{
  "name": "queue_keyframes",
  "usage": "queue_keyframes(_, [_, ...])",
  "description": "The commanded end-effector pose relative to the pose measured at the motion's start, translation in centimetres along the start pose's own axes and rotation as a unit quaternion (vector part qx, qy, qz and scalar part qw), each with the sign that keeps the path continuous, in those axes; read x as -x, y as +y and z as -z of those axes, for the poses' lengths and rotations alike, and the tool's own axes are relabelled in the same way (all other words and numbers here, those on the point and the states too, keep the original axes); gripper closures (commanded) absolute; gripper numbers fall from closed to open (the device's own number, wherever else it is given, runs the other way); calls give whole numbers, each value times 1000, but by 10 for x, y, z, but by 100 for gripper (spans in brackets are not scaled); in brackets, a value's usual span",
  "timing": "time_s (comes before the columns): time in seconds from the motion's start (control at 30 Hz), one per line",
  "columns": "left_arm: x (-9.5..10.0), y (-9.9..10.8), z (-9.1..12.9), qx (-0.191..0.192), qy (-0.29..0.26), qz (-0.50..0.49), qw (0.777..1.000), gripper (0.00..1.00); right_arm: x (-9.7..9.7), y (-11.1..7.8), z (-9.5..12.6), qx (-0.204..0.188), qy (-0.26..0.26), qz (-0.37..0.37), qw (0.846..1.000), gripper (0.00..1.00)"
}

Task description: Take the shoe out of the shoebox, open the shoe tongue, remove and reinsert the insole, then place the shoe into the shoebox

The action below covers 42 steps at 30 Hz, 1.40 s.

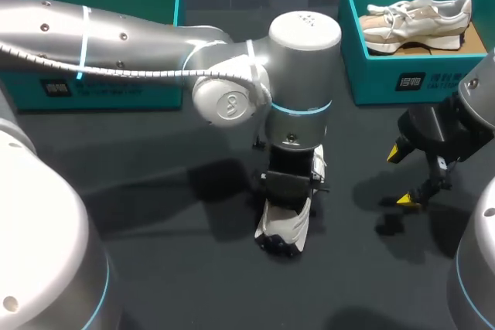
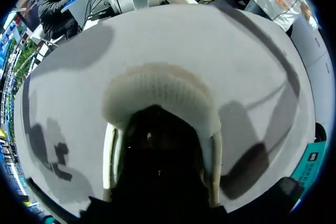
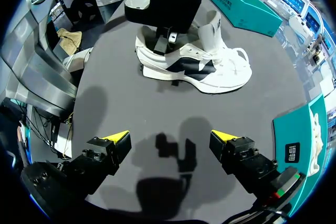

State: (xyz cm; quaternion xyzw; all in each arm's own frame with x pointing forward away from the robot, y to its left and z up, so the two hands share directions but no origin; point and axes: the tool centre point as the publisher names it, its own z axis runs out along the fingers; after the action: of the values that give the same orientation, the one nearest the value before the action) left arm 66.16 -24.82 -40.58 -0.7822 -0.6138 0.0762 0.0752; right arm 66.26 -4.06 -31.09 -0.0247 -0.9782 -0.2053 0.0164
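A white shoe (image 1: 284, 226) with a dark side panel lies on the dark table, its tongue (image 3: 215, 29) standing up. My left gripper (image 1: 288, 187) points down into the shoe's opening (image 3: 167, 38); its fingertips are hidden inside, and I cannot see whether they hold anything. In the left wrist view only the shoe's pale mesh rim (image 2: 157, 90) shows around the dark gripper body. My right gripper (image 3: 173, 142) hangs open to the right of the shoe (image 3: 194, 69), clear of it, with bare table between its yellow tips (image 1: 408, 200).
A teal shoebox (image 1: 387, 75) at the back right holds a second, beige-white shoe (image 1: 418, 19). Another teal box (image 1: 100, 36) stands at the back left, partly behind my left arm. Bare table lies in front of the shoe.
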Motion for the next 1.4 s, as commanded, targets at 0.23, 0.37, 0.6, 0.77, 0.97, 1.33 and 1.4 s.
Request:
queue_keyframes(0.23, [9,53,-39,106,12,12,994,100,-2,0,0,-2,-2,0,1000,0])
queue_keyframes(0.37, [11,55,-20,108,-3,9,994,100,-2,0,0,-2,-2,0,1000,0])
queue_keyframes(0.6, [10,36,29,84,-45,-29,995,100,-2,0,0,-2,-2,0,1000,0])
queue_keyframes(0.77, [9,20,50,66,-56,-60,994,100,-2,0,0,-2,-2,0,1000,0])
queue_keyframes(0.97, [10,8,64,42,-49,-90,994,100,-2,0,0,-2,-2,0,1000,0])
queue_keyframes(1.33, [-4,-20,69,-12,-34,-111,993,100,-2,0,0,-2,-2,0,1000,0])
queue_keyframes(1.4, [-5,-24,65,-22,-32,-106,994,100,-2,0,0,-2,-2,0,1000,0])
